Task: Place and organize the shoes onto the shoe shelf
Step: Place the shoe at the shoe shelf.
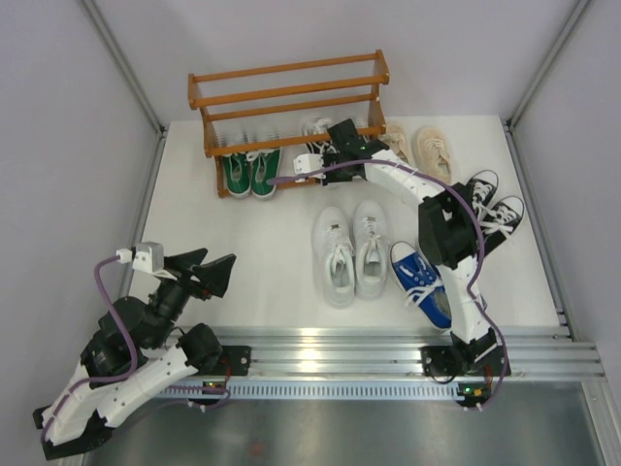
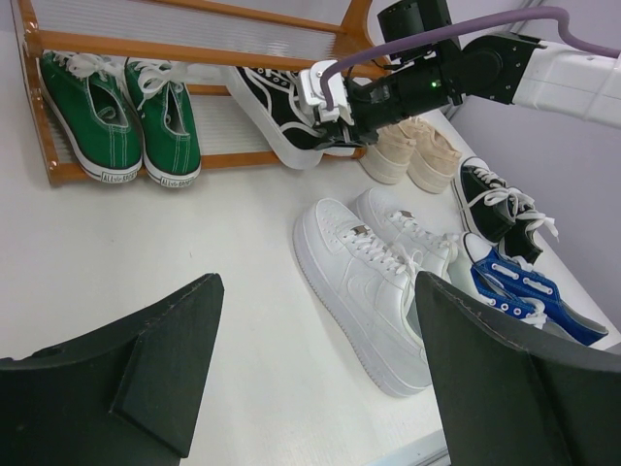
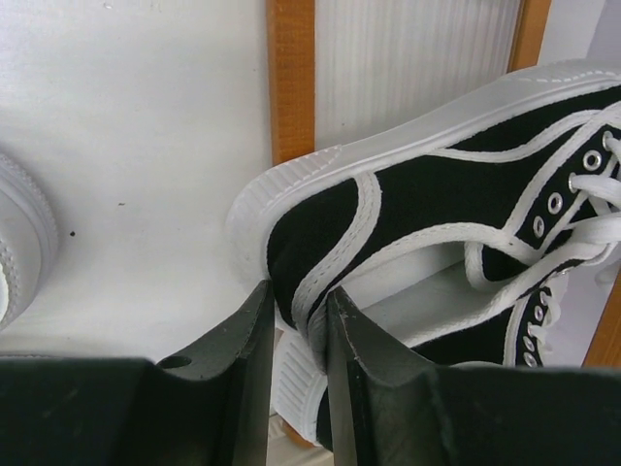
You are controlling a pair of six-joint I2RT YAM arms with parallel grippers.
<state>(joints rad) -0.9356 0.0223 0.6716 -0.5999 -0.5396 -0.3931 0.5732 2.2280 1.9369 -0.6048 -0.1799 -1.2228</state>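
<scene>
now the right hand (image 3: 298,309) clamps the black-and-white sneaker (image 3: 437,194) at its heel, toe pointing into the shelf (image 1: 291,70).

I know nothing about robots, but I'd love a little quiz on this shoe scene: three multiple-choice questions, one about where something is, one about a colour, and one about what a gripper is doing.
1. Where is the green pair?
A. On the lowest tier of the shoe shelf, at its left end
B. On its top tier
C. On its middle tier

2. What colour is the sneaker pair in the middle of the table?
A. Red
B. Yellow
C. Plain white

3. What is the right gripper doing?
A. Hanging wide open and empty
B. Closed on the heel end of the black-and-white sneaker
C. Closed on a shelf rail

Answers:
1 A: the green shoes sit on the bottom rails at the left.
2 C: both shoes are white all over.
3 B: the right wrist view shows its fingers pinching the sneaker's heel end.
</scene>
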